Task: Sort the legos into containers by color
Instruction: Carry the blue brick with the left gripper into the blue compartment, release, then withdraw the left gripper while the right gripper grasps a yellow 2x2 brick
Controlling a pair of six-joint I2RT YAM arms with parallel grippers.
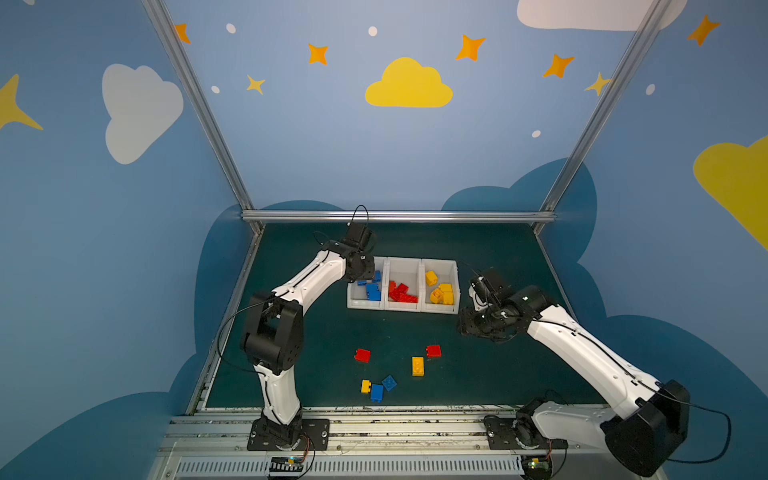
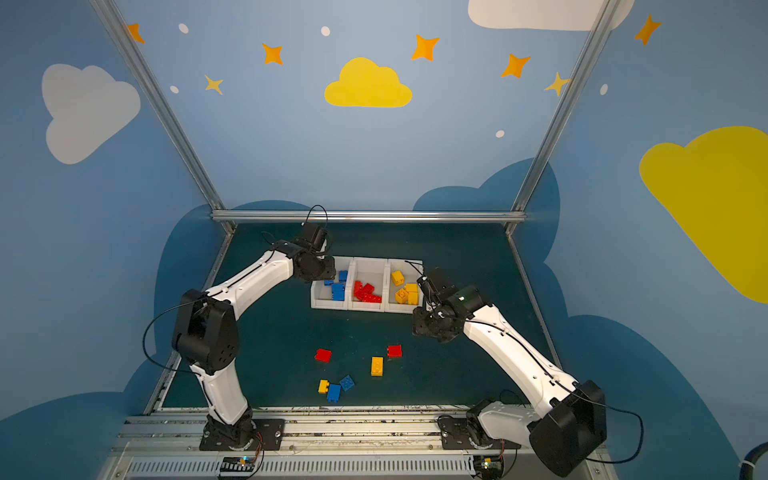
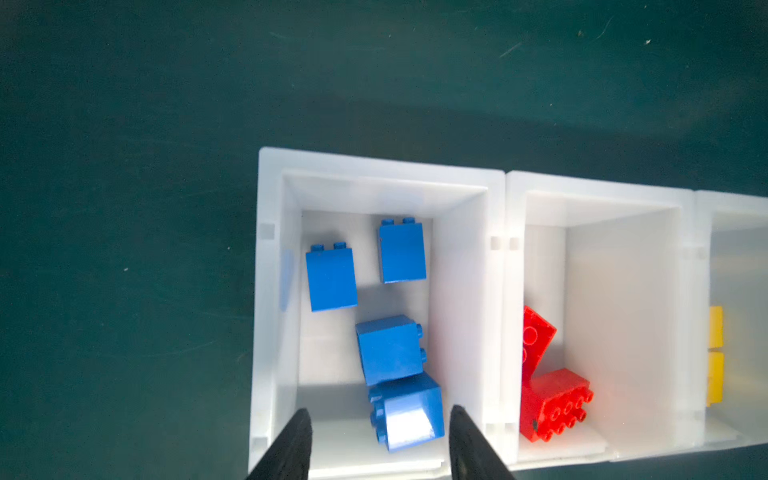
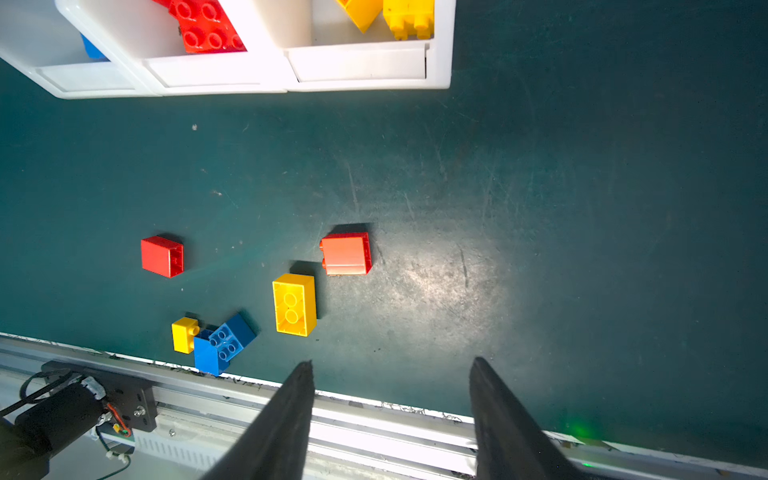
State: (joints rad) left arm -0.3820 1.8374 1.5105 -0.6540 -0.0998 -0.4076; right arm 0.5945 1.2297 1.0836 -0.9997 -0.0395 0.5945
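Three white containers stand joined in a row. The left one holds several blue legos, the middle one red legos, the right one yellow legos. My left gripper hangs open over the left container, and a blue lego lies below between the fingers, clear of both. My right gripper is open and empty, above the mat at the front right of the containers. Loose on the mat lie two red legos, a long yellow one, a small yellow one and two blue ones.
The dark green mat ends at a metal rail in front, close to the blue and yellow cluster. Aluminium frame posts border the back and sides. The left arm's elbow rises left of the loose legos.
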